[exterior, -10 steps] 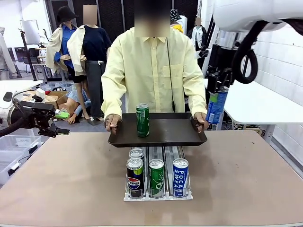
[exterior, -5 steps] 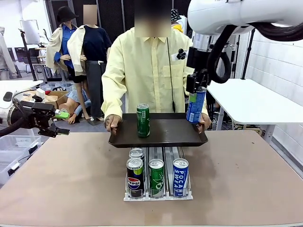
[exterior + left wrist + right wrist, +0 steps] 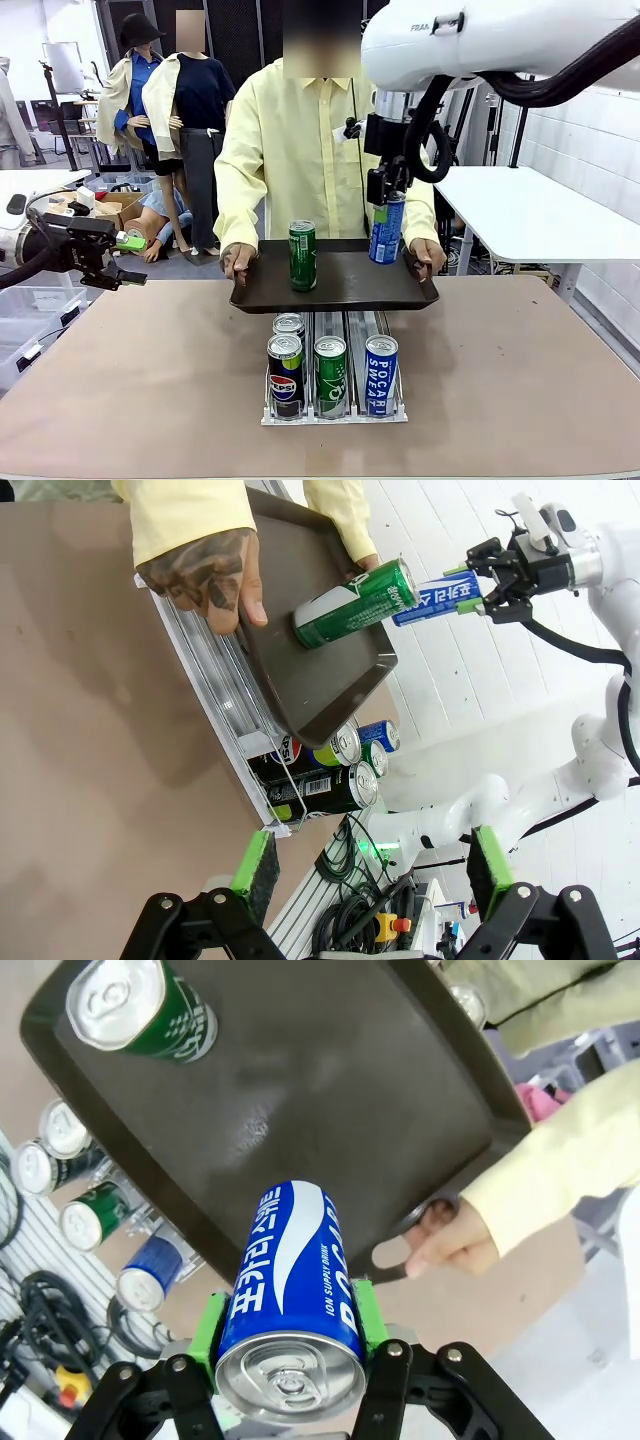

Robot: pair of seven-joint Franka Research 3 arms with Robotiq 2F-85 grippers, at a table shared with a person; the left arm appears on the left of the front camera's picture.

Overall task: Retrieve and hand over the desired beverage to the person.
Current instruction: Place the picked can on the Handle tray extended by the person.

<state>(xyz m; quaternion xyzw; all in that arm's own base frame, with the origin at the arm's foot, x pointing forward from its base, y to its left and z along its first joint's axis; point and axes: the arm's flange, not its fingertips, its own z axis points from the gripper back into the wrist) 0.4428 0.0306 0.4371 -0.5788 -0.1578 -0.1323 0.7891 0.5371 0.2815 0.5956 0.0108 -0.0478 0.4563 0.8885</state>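
Observation:
The person in a pale-yellow shirt holds a dark tray by both ends over the table's far edge. An upright green can stands on its left part. My right gripper is shut on a blue Pocari Sweat can and holds it upright just above the tray's right part. In the right wrist view this blue can sits between the green pads over the tray, with the person's hand on the rim. My left gripper stands open at the far left, holding nothing.
A wire dispenser rack sits mid-table below the tray, with a Pepsi can, a green can and a blue Pocari can at its front. A white table stands to the right.
My right arm has swung left and down with the blue can, from beside the person's arm to above the tray's right part. The left arm, tray and green can stayed put.

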